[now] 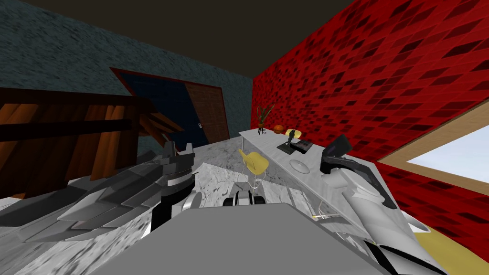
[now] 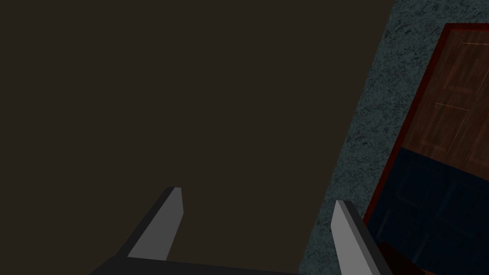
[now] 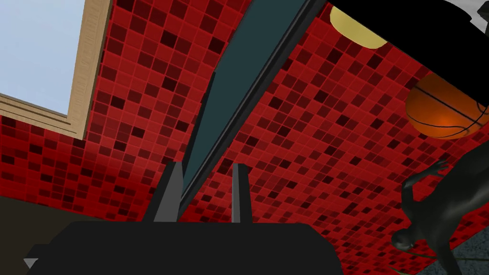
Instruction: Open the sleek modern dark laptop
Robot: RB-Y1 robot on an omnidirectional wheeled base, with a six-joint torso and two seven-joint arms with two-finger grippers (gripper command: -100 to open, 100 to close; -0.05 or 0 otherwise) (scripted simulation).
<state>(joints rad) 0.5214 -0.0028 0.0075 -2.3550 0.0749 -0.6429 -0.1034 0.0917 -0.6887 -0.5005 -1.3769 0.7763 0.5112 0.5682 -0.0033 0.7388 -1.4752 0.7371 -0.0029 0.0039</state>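
Now the dark laptop sits on the white desk by the red wall, with its lid up at a slant. The right gripper is at it, its 2 fingers open at the thin edge of the lid. An orange ball sits further along the desk. The left gripper is held up away from the desk, its 2 fingers wide apart.

Red tiled wall sweeping twelve to three, window at three, desk along it, yellow chair at twelve, door at eleven.
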